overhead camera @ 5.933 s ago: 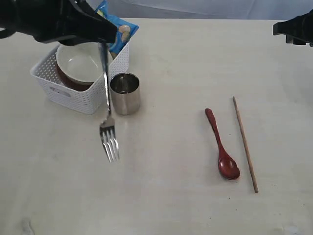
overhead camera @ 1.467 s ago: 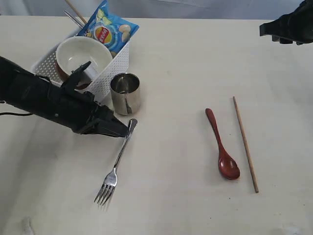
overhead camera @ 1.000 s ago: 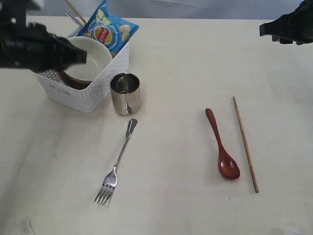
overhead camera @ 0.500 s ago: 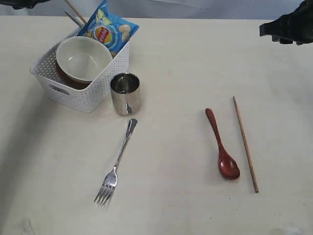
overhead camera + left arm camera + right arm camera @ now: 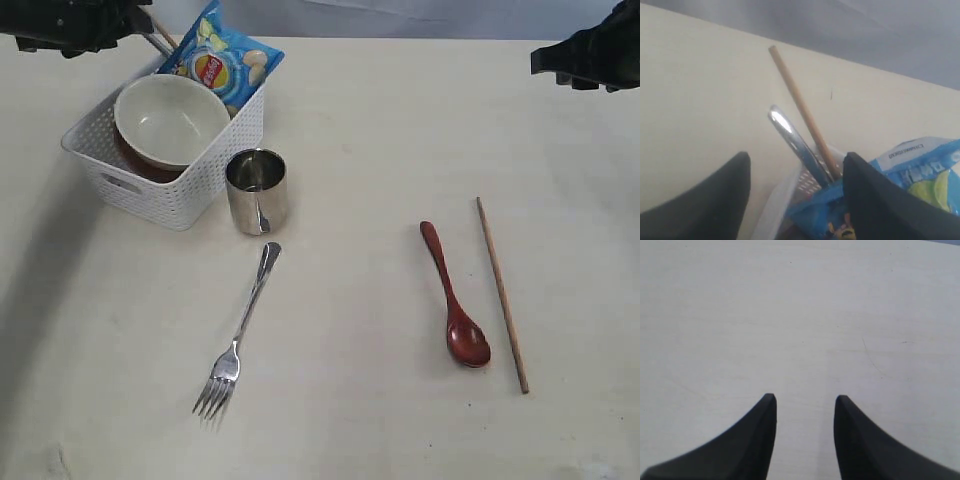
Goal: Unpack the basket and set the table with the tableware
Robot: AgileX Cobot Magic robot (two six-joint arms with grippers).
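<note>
Out on the table (image 5: 360, 130): 1 fork (image 5: 240, 335), 1 red spoon (image 5: 455, 300), 1 chopstick (image 5: 501, 293) just beside the spoon, and 1 steel cup (image 5: 256, 190) just beside the basket (image 5: 165, 195). The basket holds 1 bowl (image 5: 170, 118) on 1 brown plate (image 5: 135, 165), 1 chip bag (image 5: 222, 60), 1 knife (image 5: 797, 142) & a 2nd chopstick (image 5: 802, 112) (both poke out at an angle). L gripper (image 5: 796, 162) has jaws spread near those 2, pinching nothing. R gripper (image 5: 805, 402) is spread, empty, over the table.
</note>
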